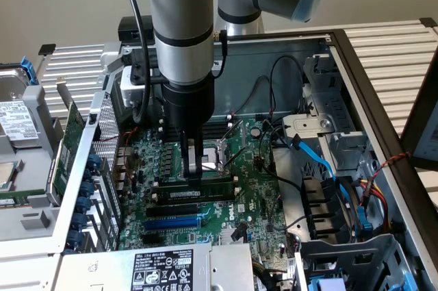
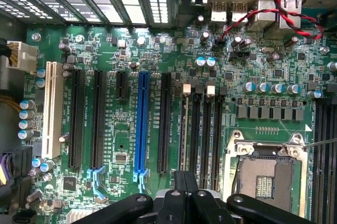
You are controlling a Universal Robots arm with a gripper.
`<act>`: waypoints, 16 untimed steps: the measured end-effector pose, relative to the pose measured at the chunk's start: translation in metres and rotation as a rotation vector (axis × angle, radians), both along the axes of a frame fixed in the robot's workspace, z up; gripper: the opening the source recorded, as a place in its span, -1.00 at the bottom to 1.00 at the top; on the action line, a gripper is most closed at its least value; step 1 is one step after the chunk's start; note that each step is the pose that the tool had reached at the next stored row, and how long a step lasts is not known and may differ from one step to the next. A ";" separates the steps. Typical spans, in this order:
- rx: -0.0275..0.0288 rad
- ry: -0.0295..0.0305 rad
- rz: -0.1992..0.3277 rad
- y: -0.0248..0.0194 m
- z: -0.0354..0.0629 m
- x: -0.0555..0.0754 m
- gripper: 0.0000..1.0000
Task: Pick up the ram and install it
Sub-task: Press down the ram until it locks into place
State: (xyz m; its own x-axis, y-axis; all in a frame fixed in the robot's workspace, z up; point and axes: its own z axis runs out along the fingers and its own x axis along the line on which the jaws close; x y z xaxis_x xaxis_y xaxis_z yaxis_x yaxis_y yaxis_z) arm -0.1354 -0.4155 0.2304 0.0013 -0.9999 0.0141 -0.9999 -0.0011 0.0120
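Your gripper [image 1: 194, 168] is pressing its closed fingers down on the ram [image 1: 198, 186], which is lying edge-up in a memory slot on the motherboard [image 1: 253, 202]; you're seeing pickup done, seating unconfirmed.

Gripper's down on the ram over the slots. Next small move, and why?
Probably press straight down a little more. The gripper, shut, sits on the ram, which stands upright along a motherboard slot; full seating can't be confirmed.
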 end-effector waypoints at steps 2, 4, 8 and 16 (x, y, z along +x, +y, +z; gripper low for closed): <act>-0.0001 0.0000 0.000 0.0000 0.0000 0.000 -0.79; -0.0003 0.0001 0.000 -0.0002 -0.0002 0.000 -0.79; -0.0007 0.0004 0.000 -0.0002 -0.0018 0.000 -0.79; 0.0016 -0.0006 0.000 0.0001 -0.0018 0.000 -0.79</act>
